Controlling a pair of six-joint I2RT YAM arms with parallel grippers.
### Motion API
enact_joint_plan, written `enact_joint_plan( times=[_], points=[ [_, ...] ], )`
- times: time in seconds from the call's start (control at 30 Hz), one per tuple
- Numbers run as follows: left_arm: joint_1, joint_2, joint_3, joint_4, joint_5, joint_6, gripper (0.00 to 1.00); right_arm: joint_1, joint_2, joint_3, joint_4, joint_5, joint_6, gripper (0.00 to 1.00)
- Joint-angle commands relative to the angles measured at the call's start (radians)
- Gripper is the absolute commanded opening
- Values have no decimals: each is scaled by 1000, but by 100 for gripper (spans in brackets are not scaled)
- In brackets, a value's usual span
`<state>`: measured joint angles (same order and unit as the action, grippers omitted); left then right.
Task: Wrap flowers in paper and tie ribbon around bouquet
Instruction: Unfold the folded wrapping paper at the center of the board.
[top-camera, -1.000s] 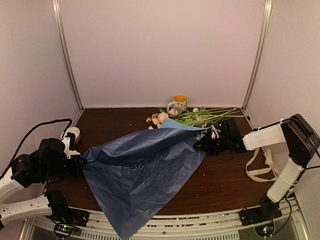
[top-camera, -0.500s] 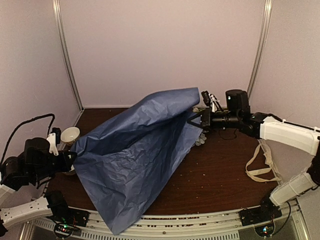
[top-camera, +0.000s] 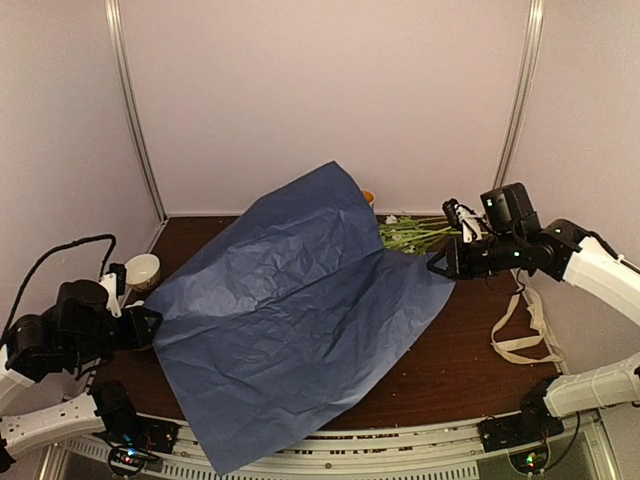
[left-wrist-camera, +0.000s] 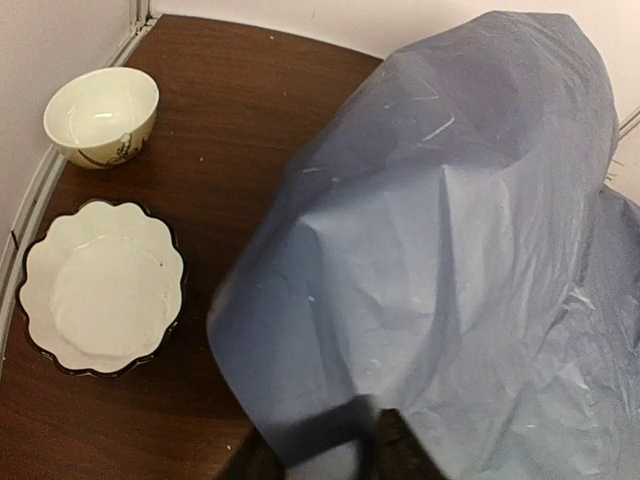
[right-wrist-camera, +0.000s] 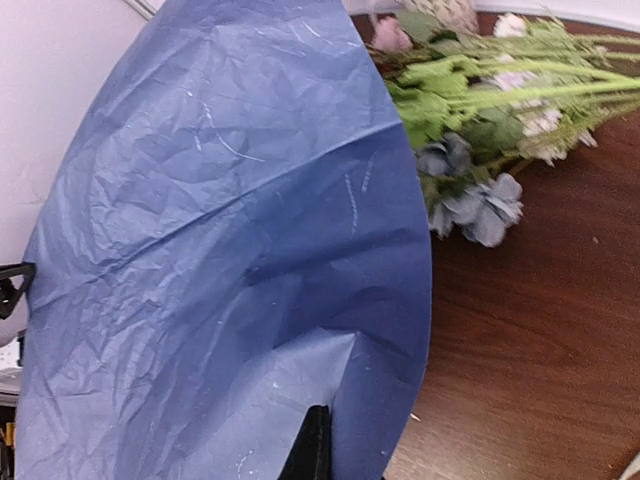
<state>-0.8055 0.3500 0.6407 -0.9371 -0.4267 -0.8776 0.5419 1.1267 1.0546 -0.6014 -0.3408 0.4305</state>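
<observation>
The blue paper (top-camera: 300, 310) is spread in the air above the table, its back part raised like a tent. It hides the heads of the flowers (top-camera: 415, 232), whose green stems stick out at the back right. The right wrist view shows the flowers (right-wrist-camera: 470, 110) lying beside the paper (right-wrist-camera: 220, 250). My right gripper (top-camera: 437, 268) is shut on the paper's right corner (right-wrist-camera: 320, 415). My left gripper (top-camera: 150, 322) sits at the paper's left corner. In the left wrist view the paper (left-wrist-camera: 460, 230) rises behind the blurred left gripper (left-wrist-camera: 365, 425). The cream ribbon (top-camera: 522, 335) lies loose at the right.
A cream bowl (left-wrist-camera: 102, 115) and a scalloped white plate (left-wrist-camera: 100, 285) stand at the far left of the table. A sliver of a yellow-rimmed mug (top-camera: 369, 197) peeks from behind the paper at the back. White walls enclose the table.
The paper rose from the table, then spread to the right, still in the air, in front of the flower heads. My right gripper shut on its corner and moved right. My left arm barely shifted.
</observation>
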Motion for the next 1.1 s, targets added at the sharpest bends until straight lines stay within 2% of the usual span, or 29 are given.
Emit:
enact_joint_plan(
  times=[0.0,0.03,0.07,0.17,0.23,0.4,0.53,0.6,0.73,0.77,0.9,1.07],
  points=[
    [5,38,-25,13,20,0,58,-22,-40,-60,-128,126,-32,0],
    [5,48,-20,6,12,9,70,-22,-37,-72,-141,133,-34,0],
    [5,55,-14,8,12,21,77,-22,-35,-80,-156,134,-36,0],
    [5,98,10,13,23,52,91,-22,-38,-112,-171,137,-34,0],
    [5,133,31,-2,17,62,95,-22,-47,-133,-170,150,-33,0],
    [5,202,79,1,-18,105,95,-19,-28,-183,-126,63,-51,0],
    [8,304,116,141,10,252,92,-19,34,-187,-143,82,-77,0],
    [60,448,159,187,125,352,96,-19,38,-183,-148,117,-73,0],
    [312,656,212,281,431,483,96,-22,27,-189,-126,171,-64,0],
    [354,701,220,312,472,503,96,-21,31,-190,-124,183,-67,0],
    [387,919,332,308,420,612,93,-22,72,-187,-109,212,-74,0],
    [425,1158,406,294,589,713,98,-21,130,-174,-85,213,-89,0]
  ],
)
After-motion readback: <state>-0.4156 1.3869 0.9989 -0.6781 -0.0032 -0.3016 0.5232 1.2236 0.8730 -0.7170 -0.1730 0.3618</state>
